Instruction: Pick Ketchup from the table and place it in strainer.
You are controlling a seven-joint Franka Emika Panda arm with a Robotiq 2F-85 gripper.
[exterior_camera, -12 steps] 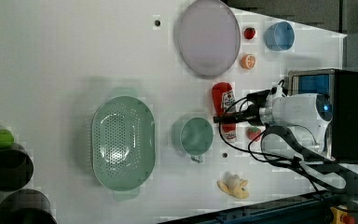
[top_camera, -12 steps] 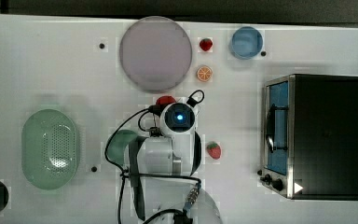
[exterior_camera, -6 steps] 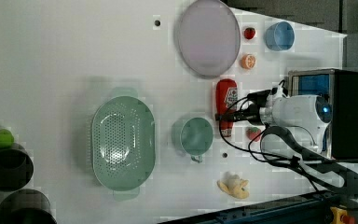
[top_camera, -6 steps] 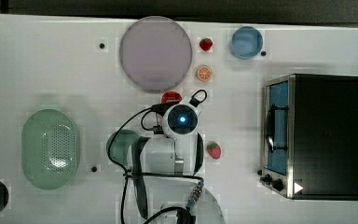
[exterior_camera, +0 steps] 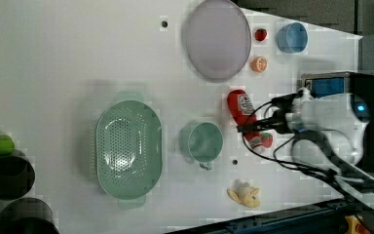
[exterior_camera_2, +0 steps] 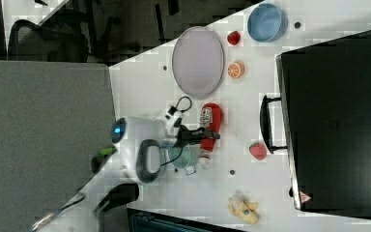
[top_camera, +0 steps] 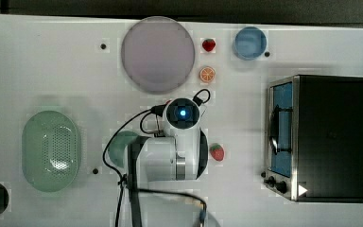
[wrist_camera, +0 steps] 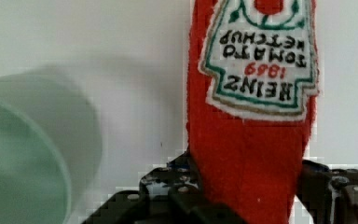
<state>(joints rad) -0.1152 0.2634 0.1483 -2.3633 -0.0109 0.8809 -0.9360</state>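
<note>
Up close in the wrist view, the gripper [wrist_camera: 247,196] has its fingers clamped on either side of the red ketchup bottle [wrist_camera: 251,116], label facing the camera. In the left view the bottle [exterior_camera: 242,111] is held above the white table [exterior_camera: 78,58], just beside the green cup [exterior_camera: 202,142] and near the lilac plate [exterior_camera: 217,39]. The strainer [exterior_camera: 128,148] sits further off, past the cup on the left view's left.

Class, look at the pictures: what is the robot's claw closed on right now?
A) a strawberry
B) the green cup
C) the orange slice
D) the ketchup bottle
D: the claw sits on both sides of the red ketchup bottle, fingers against it.
</note>
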